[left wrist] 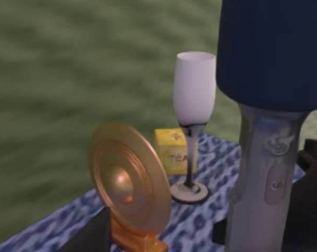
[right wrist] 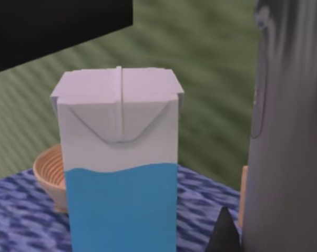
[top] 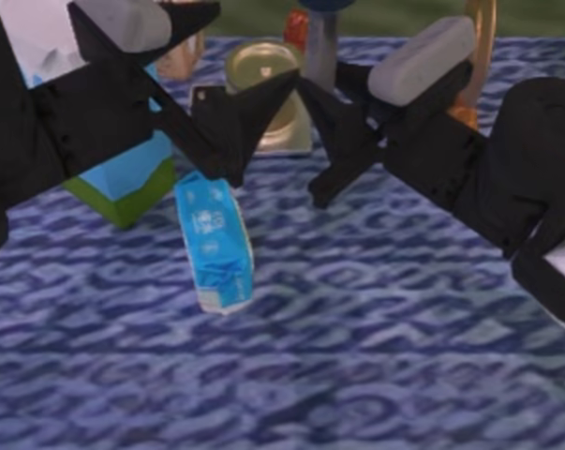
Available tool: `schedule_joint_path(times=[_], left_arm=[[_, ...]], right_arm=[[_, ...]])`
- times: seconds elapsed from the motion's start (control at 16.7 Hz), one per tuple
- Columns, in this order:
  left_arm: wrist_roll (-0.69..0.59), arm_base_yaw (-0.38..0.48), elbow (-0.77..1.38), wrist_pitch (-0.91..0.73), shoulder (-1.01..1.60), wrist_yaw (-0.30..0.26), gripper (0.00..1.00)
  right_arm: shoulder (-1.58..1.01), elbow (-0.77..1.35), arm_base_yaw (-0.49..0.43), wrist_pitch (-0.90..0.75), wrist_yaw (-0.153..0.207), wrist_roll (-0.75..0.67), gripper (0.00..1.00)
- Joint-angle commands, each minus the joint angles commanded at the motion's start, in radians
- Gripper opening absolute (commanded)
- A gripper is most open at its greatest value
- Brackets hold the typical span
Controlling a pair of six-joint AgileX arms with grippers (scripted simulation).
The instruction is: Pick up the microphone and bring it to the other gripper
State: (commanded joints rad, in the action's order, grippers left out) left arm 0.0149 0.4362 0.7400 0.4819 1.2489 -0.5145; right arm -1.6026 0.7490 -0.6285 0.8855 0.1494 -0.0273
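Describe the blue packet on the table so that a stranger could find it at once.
On the patterned blue tablecloth, look just below the left gripper. The blue packet lies flat there, beside the upright blue-and-white carton. It alone is lying down, slim and bright blue.

I see a white and blue carton standing close, a small basket behind it, and the grey microphone handle beside it.

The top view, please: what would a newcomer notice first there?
Two black claws meet at the top middle over the blue patterned cloth, the left claw and right claw flanking the upright microphone. Below them a blue packet lies flat, a blue-and-white carton at its left.
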Motion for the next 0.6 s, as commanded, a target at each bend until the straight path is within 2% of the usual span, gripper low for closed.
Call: schedule_joint_path(times=[0.36, 0.6], left_arm=[[-0.002, 0.109, 0.194, 0.068, 0.27, 0.105, 1.0], [-0.003, 0.129, 0.226, 0.077, 0.305, 0.124, 1.0]], right_arm=[[0.0, 0.0, 0.0, 0.0, 0.0, 0.0, 0.0], [0.0, 0.0, 0.0, 0.0, 0.0, 0.0, 0.0]])
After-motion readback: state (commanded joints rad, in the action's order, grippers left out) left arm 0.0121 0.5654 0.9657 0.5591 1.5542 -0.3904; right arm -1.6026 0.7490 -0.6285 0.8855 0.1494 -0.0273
